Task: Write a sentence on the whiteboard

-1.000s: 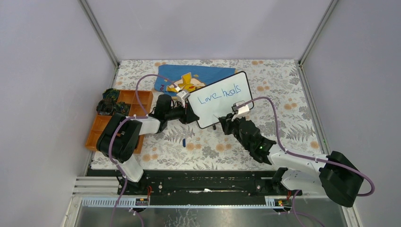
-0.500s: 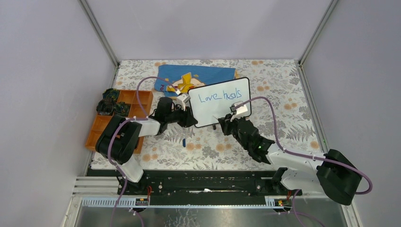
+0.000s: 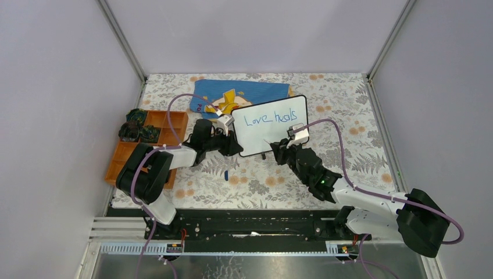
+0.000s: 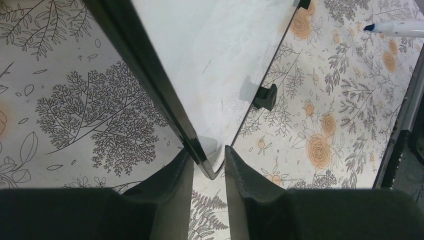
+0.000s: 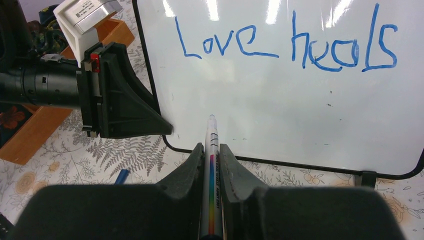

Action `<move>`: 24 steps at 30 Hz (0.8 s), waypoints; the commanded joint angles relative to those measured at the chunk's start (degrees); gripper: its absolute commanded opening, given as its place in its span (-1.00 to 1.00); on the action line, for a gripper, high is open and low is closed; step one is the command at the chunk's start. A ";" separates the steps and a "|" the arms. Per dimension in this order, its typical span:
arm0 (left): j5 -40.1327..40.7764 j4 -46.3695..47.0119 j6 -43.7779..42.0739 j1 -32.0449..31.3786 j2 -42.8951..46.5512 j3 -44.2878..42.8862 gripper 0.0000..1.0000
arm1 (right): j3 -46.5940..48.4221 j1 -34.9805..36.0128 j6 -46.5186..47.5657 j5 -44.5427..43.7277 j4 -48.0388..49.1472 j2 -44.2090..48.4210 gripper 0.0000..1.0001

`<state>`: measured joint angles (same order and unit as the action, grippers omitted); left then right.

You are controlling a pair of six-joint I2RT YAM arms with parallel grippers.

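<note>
The right gripper point(image 5: 211, 147) has its two black fingers closed on a slim white marker with a rainbow band point(image 5: 210, 175). The marker lies lengthwise between them, and its tip points at the small glossy white whiteboard with a thin black rim point(image 5: 280, 110). The tip sits below the first word; whether it touches the surface cannot be told. The left gripper point(image 4: 207, 152) straddles the board's lower left corner, one finger on each side with the jaws only narrowly apart. Whether they actually pinch the rim cannot be told.

The blue handwritten sentence point(image 5: 290, 47) runs in a single line across the upper part of the board and reads "Love heals". Small print on the marker barrel and on the white block on the left wrist point(image 5: 87, 12) is too small to read.

The overhead view places the board near the middle of the floral tablecloth point(image 3: 360, 116). It stands just in front of a blue cloth with a yellow cartoon figure point(image 3: 256, 93), with an orange compartment tray point(image 3: 125, 154) to the left. A small blue cap point(image 3: 225, 174) lies on the tablecloth near the left arm.

Only the left wrist view shows the board edge-on, with one small black foot point(image 4: 265, 96) resting on the tablecloth. Only the right wrist view shows the writing clearly.
</note>
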<state>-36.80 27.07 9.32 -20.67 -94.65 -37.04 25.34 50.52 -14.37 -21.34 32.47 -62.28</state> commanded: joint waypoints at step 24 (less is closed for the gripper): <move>-3.51 4.46 1.90 -3.15 -1.89 -1.59 -0.20 | 0.14 0.10 0.57 -3.67 0.84 1.47 -1.00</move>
<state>-38.35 27.40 10.76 -23.14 -95.57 -37.08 25.30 50.52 -14.15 -23.09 31.81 -61.45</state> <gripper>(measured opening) 0.394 0.179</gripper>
